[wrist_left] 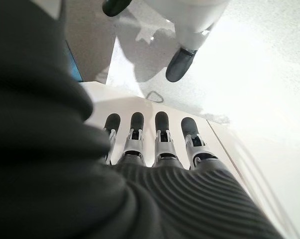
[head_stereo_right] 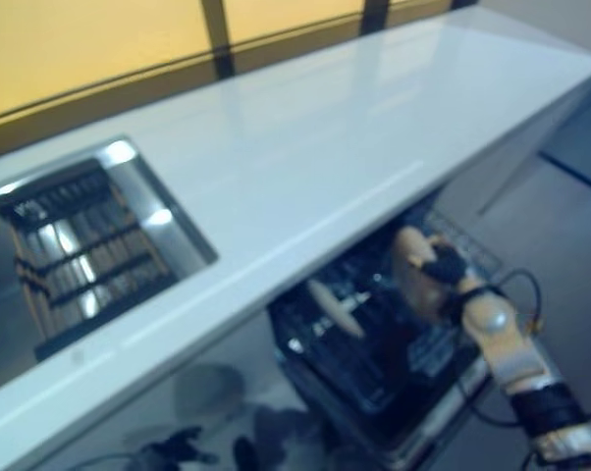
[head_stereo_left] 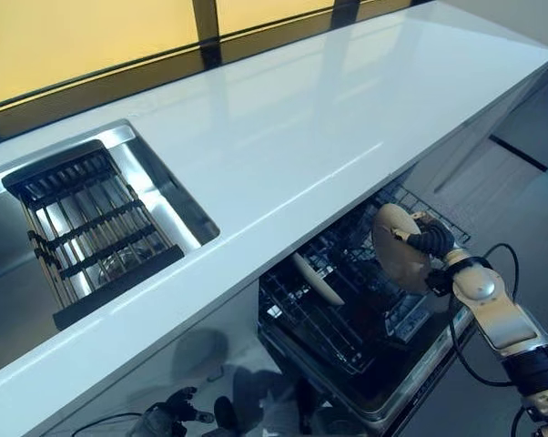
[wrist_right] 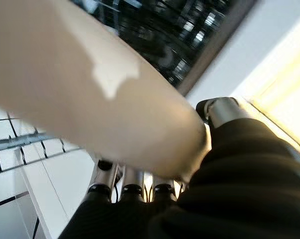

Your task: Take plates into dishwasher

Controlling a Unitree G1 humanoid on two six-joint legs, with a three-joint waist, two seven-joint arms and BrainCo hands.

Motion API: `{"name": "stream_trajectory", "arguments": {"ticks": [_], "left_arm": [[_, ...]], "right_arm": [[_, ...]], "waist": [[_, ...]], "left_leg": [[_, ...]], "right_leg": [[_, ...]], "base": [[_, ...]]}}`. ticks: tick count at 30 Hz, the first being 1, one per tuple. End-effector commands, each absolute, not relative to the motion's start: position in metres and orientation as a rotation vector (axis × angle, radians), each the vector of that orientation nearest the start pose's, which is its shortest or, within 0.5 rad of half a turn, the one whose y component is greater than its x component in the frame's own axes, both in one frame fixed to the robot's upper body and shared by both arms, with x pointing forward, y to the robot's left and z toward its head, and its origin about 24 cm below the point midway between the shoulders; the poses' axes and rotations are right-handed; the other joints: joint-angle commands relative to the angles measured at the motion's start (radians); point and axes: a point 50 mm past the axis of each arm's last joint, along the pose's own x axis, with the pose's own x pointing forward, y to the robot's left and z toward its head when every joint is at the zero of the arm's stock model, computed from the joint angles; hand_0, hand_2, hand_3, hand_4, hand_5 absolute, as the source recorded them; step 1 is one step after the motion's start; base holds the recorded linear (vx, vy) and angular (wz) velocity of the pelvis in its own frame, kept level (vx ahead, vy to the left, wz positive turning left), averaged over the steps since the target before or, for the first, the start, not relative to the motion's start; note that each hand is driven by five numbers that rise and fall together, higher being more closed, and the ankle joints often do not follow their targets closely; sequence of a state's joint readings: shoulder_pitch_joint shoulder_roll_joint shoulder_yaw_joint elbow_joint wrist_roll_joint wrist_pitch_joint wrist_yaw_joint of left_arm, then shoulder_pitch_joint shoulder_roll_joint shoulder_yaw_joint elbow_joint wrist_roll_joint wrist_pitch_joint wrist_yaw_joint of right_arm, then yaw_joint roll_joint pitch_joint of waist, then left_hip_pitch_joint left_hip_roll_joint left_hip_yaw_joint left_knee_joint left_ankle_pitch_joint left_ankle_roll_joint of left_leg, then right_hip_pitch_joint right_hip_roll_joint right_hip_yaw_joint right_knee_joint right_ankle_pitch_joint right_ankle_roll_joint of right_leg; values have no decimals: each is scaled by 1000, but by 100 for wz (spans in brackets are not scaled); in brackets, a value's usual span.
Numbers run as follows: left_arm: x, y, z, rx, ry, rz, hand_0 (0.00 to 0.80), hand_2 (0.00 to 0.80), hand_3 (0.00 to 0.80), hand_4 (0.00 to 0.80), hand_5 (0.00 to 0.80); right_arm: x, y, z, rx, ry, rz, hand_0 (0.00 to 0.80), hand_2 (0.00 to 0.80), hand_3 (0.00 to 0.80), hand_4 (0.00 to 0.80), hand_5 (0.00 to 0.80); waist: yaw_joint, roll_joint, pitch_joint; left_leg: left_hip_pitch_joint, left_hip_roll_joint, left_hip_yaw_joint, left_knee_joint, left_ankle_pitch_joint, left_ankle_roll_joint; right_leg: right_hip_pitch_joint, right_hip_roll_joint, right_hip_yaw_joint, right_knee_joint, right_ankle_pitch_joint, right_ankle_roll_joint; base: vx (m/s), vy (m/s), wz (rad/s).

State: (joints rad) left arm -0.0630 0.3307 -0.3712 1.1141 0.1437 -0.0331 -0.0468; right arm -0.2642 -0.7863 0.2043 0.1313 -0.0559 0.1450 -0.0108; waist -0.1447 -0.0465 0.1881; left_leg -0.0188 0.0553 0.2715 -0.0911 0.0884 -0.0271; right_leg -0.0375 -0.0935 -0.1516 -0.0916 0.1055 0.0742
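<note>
A beige plate (head_stereo_left: 394, 246) is held on edge over the right side of the pulled-out dishwasher rack (head_stereo_left: 347, 314), with my right hand (head_stereo_left: 431, 241) shut on its rim. In the right wrist view the plate (wrist_right: 80, 84) fills most of the picture, the fingers (wrist_right: 132, 188) curl under it and the dark rack wires show behind. A second pale plate (head_stereo_left: 316, 279) stands upright in the rack, left of the held one. My left hand (head_stereo_left: 169, 411) hangs low under the counter edge, its fingers (wrist_left: 162, 134) straight and holding nothing.
The white countertop (head_stereo_left: 329, 118) overhangs the back of the dishwasher rack. At the left a steel sink (head_stereo_left: 151, 168) holds a dark slatted drying rack (head_stereo_left: 92, 228). A yellow wall panel runs behind the counter, and grey floor lies to the right of the dishwasher.
</note>
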Motion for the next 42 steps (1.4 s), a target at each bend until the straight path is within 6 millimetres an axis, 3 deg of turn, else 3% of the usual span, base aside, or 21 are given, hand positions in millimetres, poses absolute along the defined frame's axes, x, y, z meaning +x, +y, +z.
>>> {"name": "stream_trajectory", "arguments": {"ticks": [1, 14, 27, 42], "left_arm": [[163, 237, -134, 698, 995, -293, 0, 0, 0, 0, 0], [183, 238, -123, 716, 941, -280, 0, 0, 0, 0, 0], [197, 239, -112, 717, 884, -275, 0, 0, 0, 0, 0], [199, 244, -107, 717, 867, -270, 0, 0, 0, 0, 0]], "right_arm": [[322, -254, 151, -954, -105, -60, 800, 800, 800, 800, 800], [331, -263, 119, -1118, 56, -15, 800, 800, 800, 800, 800], [339, -280, 121, -1288, 117, -9, 800, 800, 800, 800, 800], [337, -303, 126, -1352, 168, -98, 800, 800, 800, 800, 800]], "waist": [[42, 11, 55], [68, 32, 104], [112, 41, 152], [128, 28, 168]], "left_leg": [[42, 41, -17, 4, -49, -42], [-4, 34, -48, 4, -31, -50], [-40, 36, -55, 4, -15, -61], [-50, 48, -42, 4, -4, -69]], "right_leg": [[8, 22, 1, 15, -39, 27], [-26, 17, -39, 28, -39, 19], [-49, 20, -98, 28, -37, 14], [-51, 34, -124, 12, -23, 17]], "base": [[-21, -33, 14], [-18, -39, 11], [-27, -48, 8], [-4, -10, 1]]}}
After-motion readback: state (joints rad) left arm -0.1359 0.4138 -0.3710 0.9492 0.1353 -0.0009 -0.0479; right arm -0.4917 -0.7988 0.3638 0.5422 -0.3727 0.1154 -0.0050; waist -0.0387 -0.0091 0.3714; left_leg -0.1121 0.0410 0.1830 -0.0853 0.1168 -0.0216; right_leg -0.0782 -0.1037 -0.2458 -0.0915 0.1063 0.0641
